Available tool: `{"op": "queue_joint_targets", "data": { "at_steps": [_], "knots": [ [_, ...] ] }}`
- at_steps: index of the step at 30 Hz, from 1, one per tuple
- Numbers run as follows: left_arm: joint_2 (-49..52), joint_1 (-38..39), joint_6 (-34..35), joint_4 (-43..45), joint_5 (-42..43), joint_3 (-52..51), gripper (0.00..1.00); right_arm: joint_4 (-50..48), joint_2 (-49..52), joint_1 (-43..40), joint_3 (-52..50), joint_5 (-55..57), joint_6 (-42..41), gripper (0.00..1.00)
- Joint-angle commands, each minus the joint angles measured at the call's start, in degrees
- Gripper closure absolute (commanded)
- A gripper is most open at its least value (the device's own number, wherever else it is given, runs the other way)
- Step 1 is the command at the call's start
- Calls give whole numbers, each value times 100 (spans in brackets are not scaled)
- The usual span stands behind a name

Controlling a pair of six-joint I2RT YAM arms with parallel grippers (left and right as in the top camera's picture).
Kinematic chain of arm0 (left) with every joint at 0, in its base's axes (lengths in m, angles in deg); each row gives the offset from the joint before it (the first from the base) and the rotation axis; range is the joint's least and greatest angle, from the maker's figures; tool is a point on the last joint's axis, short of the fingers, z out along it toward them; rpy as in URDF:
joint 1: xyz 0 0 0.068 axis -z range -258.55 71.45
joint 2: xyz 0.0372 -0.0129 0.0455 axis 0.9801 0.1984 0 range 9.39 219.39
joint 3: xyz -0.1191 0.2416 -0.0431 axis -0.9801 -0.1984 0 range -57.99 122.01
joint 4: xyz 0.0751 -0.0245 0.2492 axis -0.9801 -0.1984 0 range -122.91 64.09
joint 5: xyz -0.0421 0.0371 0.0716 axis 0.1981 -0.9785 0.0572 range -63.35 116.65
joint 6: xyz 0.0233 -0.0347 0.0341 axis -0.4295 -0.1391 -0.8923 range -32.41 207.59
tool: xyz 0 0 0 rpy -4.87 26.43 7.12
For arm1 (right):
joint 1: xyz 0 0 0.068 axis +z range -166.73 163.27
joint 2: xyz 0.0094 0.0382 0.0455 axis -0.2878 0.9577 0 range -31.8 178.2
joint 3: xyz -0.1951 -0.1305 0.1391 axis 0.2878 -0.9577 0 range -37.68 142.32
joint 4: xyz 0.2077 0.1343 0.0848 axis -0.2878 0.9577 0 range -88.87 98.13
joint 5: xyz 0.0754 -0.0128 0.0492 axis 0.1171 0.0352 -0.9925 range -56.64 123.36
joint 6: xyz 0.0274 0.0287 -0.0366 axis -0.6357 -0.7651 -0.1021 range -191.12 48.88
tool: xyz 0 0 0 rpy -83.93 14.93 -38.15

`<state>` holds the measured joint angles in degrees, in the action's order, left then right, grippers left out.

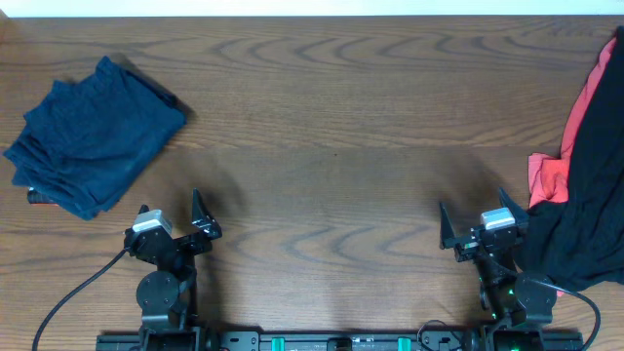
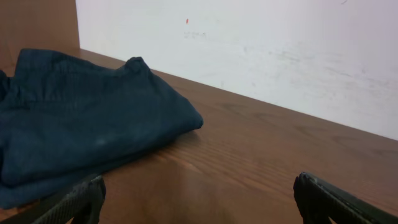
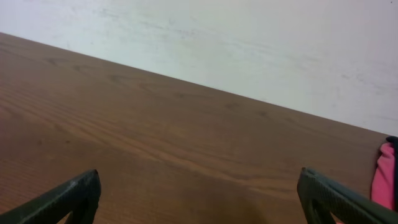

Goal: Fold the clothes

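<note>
A folded navy-blue garment (image 1: pixel 93 141) lies at the table's left; it also fills the left of the left wrist view (image 2: pixel 81 127). A heap of black clothes (image 1: pixel 590 195) with a coral-red piece (image 1: pixel 551 175) lies at the right edge; a sliver of the coral-red piece shows in the right wrist view (image 3: pixel 385 174). My left gripper (image 1: pixel 174 210) is open and empty near the front edge, just right of the navy garment, its fingers showing in its wrist view (image 2: pixel 199 202). My right gripper (image 1: pixel 475 220) is open and empty beside the black heap (image 3: pixel 199 199).
The wooden table (image 1: pixel 322 127) stretches between the two piles. A white wall (image 2: pixel 261 56) runs along its far edge. Black cables (image 1: pixel 68 292) trail from both grippers at the front.
</note>
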<state>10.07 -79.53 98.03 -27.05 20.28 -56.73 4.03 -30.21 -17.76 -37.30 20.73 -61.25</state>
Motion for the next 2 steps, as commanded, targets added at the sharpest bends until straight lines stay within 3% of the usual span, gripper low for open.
{"op": "queue_joint_targets", "data": {
  "at_steps": [1,2],
  "knots": [
    [-46,-20,-31,-245,-20,-103,2,31,-35,105,-4,39,-83,1],
    [-46,-20,-31,-245,-20,-103,2,31,-35,105,-4,37,-83,1]
  ]
}}
